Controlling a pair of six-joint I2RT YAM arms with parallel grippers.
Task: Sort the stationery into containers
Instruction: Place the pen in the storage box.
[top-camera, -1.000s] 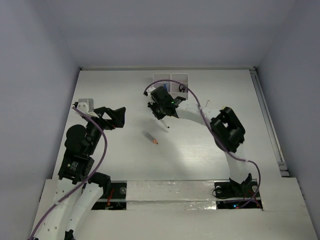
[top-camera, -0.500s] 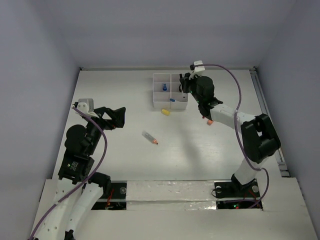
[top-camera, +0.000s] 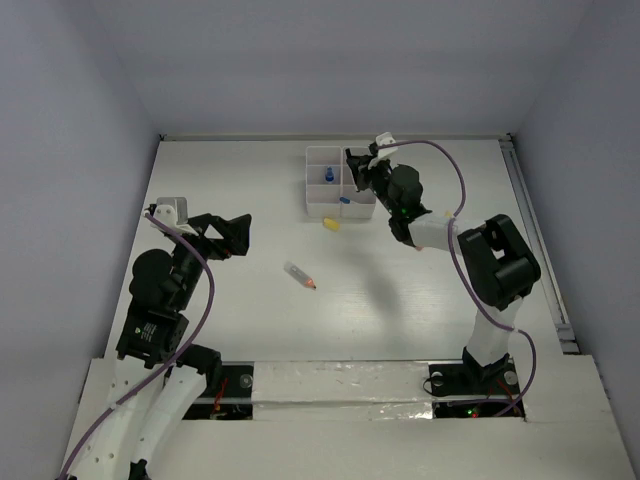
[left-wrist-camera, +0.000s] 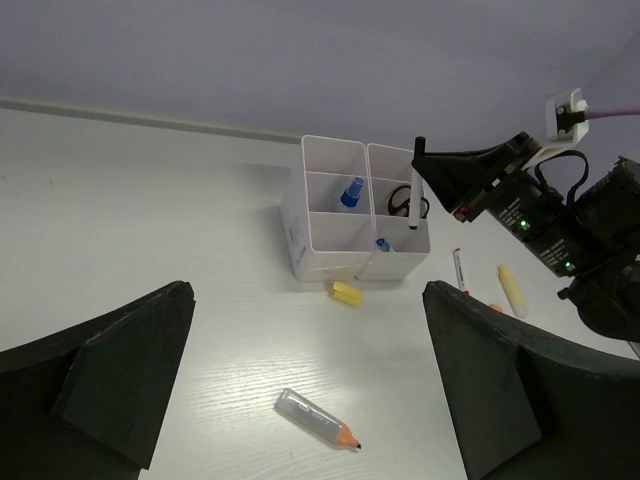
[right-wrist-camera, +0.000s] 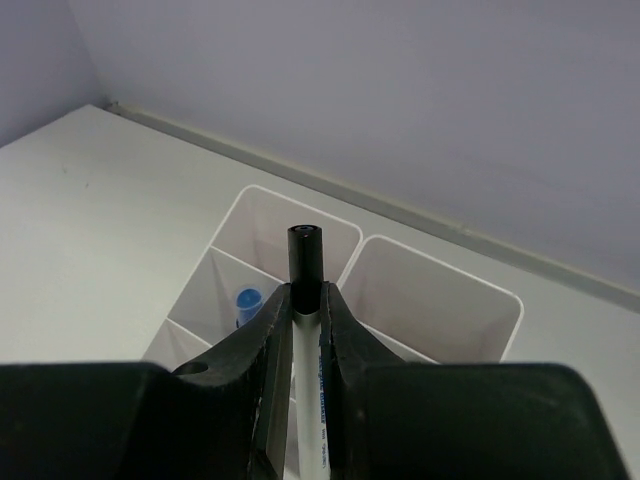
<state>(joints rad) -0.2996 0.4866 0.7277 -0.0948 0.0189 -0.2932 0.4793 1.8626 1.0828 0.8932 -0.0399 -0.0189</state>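
The white tray of containers (top-camera: 322, 205) stands at the back middle of the table. My right gripper (top-camera: 362, 174) hovers over its right column, shut on a thin white pen with a black cap (right-wrist-camera: 306, 262), (left-wrist-camera: 415, 188) held upright above the compartments (right-wrist-camera: 440, 290). A blue-capped item (left-wrist-camera: 352, 190) and black scissors (left-wrist-camera: 420, 203) stand inside the tray (left-wrist-camera: 300, 232). On the table lie a yellow eraser (top-camera: 331, 225), a pencil-shaped tube with an orange tip (top-camera: 300, 276), a red-capped pen (left-wrist-camera: 460, 270) and a cream tube (left-wrist-camera: 511, 290). My left gripper (top-camera: 236, 232), (left-wrist-camera: 308, 320) stands open at the left, holding nothing.
A raised rail (top-camera: 535, 240) runs along the table's right edge. White walls close in the back and both sides. An orange eraser (left-wrist-camera: 495, 308) lies next to the cream tube, right of the tray.
My right gripper has carried the pen from in front of the tray up to its right side, then a little left over the compartments. The left arm has not moved.
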